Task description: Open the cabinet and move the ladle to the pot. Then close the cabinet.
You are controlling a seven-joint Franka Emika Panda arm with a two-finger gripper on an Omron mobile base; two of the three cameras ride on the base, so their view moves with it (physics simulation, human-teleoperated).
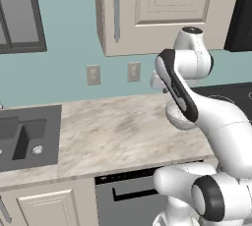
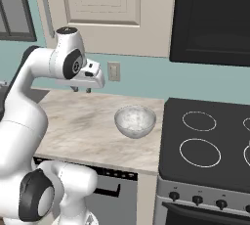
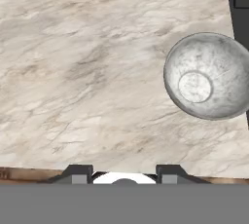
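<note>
Cabinet point(image 1: 162, 11): beige, raised-panel door shut, vertical silver bar handle point(image 1: 116, 11); on wall at 12 o'clock above tabletop point(image 1: 123, 131).
Pincer point(image 3: 124, 173): spread, empty, over tabletop.
Bowl point(image 3: 209, 76): speckled, at 3 o'clock.

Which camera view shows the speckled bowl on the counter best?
The hand view: it looks straight down into the bowl, showing most of the rim and flat bottom. The right base view shows it from the side, on the counter next to the stove. In the left base view the arm stands in the way.

Beige cabinet point(image 1: 162, 14) with silver handle point(image 1: 116, 11) — speckled grey-white bowl point(image 3: 208, 76) right of the jaws, on beige-veined marble table point(image 3: 87, 72).
</note>
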